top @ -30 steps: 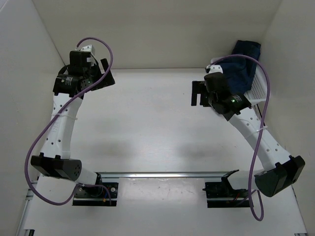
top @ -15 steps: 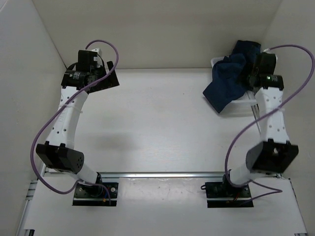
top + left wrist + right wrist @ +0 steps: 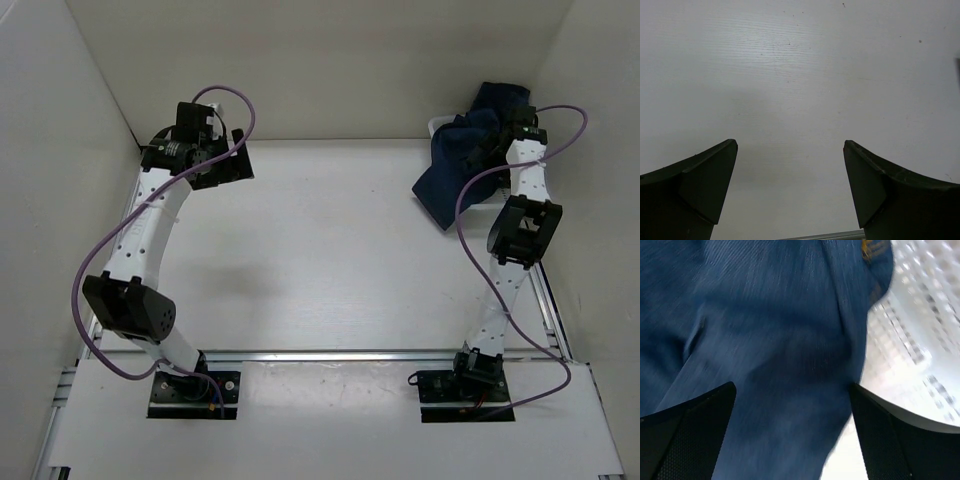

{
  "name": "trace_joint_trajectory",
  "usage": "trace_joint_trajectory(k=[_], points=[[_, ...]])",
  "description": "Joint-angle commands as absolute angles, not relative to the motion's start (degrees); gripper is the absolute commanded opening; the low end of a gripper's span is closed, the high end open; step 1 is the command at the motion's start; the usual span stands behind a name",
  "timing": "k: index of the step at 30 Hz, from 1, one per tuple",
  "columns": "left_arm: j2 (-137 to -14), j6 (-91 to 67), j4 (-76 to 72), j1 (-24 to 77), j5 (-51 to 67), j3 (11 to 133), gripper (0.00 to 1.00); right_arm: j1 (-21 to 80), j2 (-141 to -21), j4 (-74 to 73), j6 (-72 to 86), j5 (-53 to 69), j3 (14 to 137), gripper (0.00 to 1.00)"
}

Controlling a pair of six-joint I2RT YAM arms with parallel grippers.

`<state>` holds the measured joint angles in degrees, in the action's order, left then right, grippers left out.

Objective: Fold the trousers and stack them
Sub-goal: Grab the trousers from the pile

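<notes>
Item under inspection: the trousers [image 3: 462,172], one pair of dark blue denim jeans, unfolded and bunched in the far right corner. The upper part is heaped in and over a white perforated basket [image 3: 912,335]. The lower part spills over the basket's rim and rests on the worktop [image 3: 320,240]. They appear to be only partly drawn out of the basket and not yet spread for folding. An orange-tan mark [image 3: 873,247] shows at the top of the right wrist view.

The right gripper [image 3: 792,386] reaches into that corner, close over the denim. Its fingers are spread wide and no cloth is seen pinched between them. It is judged to be placed to take hold. Contact with the cloth cannot be confirmed.

The left gripper [image 3: 790,143] is at the far left, well apart from the trousers. Its jaws are wide and hold nothing, with bare worktop beneath. It is probably parked there to leave the centre free for spreading.

Folding has not begun.
</notes>
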<state>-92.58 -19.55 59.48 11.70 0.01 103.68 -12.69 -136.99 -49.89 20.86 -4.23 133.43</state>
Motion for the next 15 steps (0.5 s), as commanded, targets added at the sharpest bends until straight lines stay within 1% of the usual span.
trace_joint_trajectory(k=[1,3,4,5,6,7,8,10,11,14,15], points=[[-93.8,-19.4,58.6,12.0,-1.1,105.7,0.99,-12.5,-140.7,-50.5,22.8,-1.4,141.1,0.92],[-94.5,-19.4,58.6,12.5,-1.1,106.4,0.99,-12.5,-142.3,-49.1,23.3,-0.6,141.8,0.86],[-95.2,-19.4,58.6,12.5,-1.1,106.4,0.99,-12.5,-142.8,-47.7,23.8,-0.1,141.8,0.72],[-95.2,-19.4,58.6,12.5,-1.1,106.4,0.99,-12.5,-143.4,-46.9,23.8,0.9,141.8,0.65],[-95.2,-19.4,58.6,12.5,-1.1,107.0,0.99,-12.5,-143.4,-46.1,23.8,0.9,141.8,0.57],[-95.8,-19.4,58.6,12.5,-1.6,107.0,0.99,-12.5,-143.4,-46.1,24.3,1.5,141.8,0.45],[-95.8,-19.4,58.6,12.5,-1.6,107.0,0.99,-12.5,-143.4,-45.4,24.3,1.5,141.8,0.25],[-95.8,-19.4,58.6,12.5,-1.6,107.0,0.99,-12.5,-142.7,-44.7,24.3,2.2,141.8,0.07],[-96.3,-19.4,58.6,12.5,-1.6,107.0,0.99,-12.5,-142.0,-44.7,24.3,2.2,141.8,0.00],[-96.3,-19.4,59.2,12.5,-1.6,107.5,0.99,-12.5,-136.6,-44.1,23.8,1.7,140.3,0.00],[-96.3,-19.4,59.2,12.5,-1.6,107.5,0.99,-12.0,-132.8,-43.6,23.1,-0.1,138.9,0.00]])
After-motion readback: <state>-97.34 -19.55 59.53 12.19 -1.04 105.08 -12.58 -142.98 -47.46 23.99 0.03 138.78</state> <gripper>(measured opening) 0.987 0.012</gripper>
